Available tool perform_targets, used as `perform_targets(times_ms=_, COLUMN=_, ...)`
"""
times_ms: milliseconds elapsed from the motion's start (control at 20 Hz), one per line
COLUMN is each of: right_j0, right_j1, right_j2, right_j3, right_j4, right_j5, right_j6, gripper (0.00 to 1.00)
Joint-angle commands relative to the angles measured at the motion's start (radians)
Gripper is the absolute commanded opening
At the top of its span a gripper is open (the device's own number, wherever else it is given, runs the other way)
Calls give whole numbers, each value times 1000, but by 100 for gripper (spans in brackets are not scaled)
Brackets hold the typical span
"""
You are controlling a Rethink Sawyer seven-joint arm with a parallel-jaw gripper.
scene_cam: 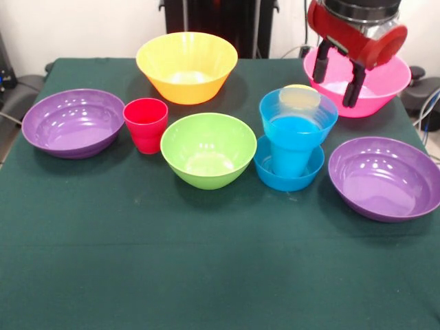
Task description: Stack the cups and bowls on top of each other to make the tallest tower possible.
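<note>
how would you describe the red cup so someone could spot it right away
Start at the purple bowl on the picture's left side of the green table. The red cup stands upright right beside it, before the lime bowl. It's the only red item, far narrower than either bowl.

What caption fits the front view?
Open gripper hovers over the pink bowl beside a started blue tower.

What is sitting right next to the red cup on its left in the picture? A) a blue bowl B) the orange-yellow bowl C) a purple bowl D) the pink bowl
C: in the front view, the red cup stands beside a purple bowl at the picture's left; the others are elsewhere.
</note>
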Motion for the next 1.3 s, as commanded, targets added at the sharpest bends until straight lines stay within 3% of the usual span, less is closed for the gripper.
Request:
perform_targets(times_ms=50, right_j0=-53, right_j1=14, right_j2=149, right_j3=42, right_j4=-69, right_j5=78, right_j6=-19, gripper=100)
perform_targets(times_ms=400, right_j0=-67, right_j1=44, right_j2=162, right_j3=11, right_j4=-82, right_j5=96, right_j6=5, gripper=100)
perform_targets(times_ms=750, right_j0=-42, right_j1=5, right_j2=150, right_j3=55, right_j4=-116, right_j5=120, right_j6=7, gripper=100)
perform_targets(times_ms=1300, right_j0=-28, right_j1=-33, right_j2=158, right_j3=96, right_j4=-116, right_j5=100, right_j6=35, gripper=100)
